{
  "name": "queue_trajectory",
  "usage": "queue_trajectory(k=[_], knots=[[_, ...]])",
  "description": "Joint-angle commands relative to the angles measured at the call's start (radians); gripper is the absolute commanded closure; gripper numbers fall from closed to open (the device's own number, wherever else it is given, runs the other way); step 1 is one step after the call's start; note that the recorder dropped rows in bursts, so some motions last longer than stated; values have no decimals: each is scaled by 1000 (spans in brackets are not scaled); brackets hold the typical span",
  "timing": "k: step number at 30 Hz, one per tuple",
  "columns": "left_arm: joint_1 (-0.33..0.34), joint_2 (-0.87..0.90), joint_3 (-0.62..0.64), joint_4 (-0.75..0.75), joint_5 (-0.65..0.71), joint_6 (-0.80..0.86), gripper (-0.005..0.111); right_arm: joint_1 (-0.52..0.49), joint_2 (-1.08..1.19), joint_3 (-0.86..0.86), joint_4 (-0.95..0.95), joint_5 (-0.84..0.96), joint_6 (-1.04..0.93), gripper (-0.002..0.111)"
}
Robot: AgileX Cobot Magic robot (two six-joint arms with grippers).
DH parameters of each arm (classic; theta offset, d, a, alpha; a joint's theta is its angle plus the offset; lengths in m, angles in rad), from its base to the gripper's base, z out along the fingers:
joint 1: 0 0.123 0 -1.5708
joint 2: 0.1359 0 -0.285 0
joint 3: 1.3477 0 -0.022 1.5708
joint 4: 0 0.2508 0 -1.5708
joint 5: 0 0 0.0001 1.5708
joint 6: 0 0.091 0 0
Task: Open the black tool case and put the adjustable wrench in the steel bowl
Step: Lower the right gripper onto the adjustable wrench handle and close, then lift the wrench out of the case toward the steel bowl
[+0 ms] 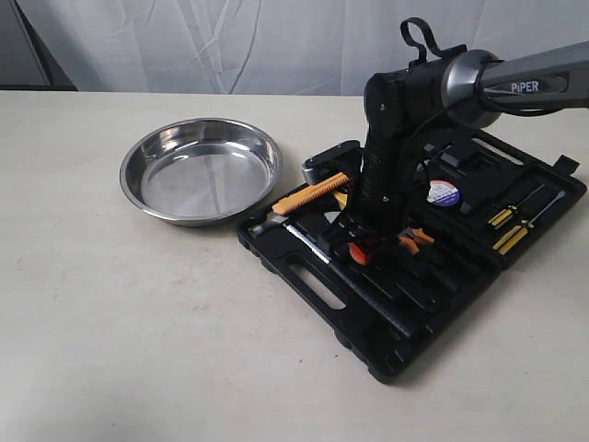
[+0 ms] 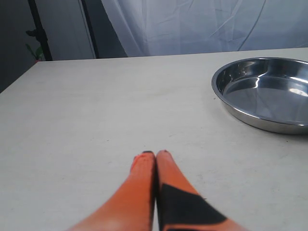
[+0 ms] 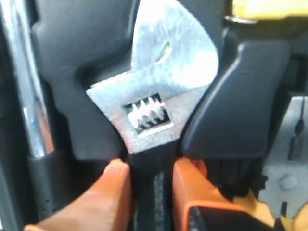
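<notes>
Currently: large flat black moulded-plastic tool case, lid open, on the right side of the pale surface. Small silver-headed, black-handled adjustable wrench is seated in its recess. The right gripper straddles the wrench handle; whether it is clamped is unclear. The left gripper is clenched, fingertips together. Shallow round steel bowl sits just beside the case.

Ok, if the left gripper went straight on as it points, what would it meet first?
Nothing close, it seems: the left gripper points across bare table toward its far edge and the curtain. The bowl lies to one side. How low it aims is unclear; it might graze the table.
</notes>
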State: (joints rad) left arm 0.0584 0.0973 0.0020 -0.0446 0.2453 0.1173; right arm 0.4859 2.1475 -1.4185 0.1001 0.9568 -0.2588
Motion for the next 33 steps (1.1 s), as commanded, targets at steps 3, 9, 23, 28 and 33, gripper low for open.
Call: queue_trajectory(k=[3, 9, 23, 28, 33], knots=[[2, -4, -2, 6, -13, -5, 106, -4, -37, 11, 5, 2, 24, 108], [2, -4, -2, 6, -13, -5, 106, -4, -102, 11, 5, -26, 24, 108], [2, -4, -2, 6, -13, -5, 106, -4, -156, -22, 7, -117, 24, 108], [2, -4, -2, 6, -13, -5, 106, -2, -122, -224, 140, -157, -70, 109], [2, -4, -2, 6, -13, -5, 106, 29, 59, -566, 303, -125, -183, 109]])
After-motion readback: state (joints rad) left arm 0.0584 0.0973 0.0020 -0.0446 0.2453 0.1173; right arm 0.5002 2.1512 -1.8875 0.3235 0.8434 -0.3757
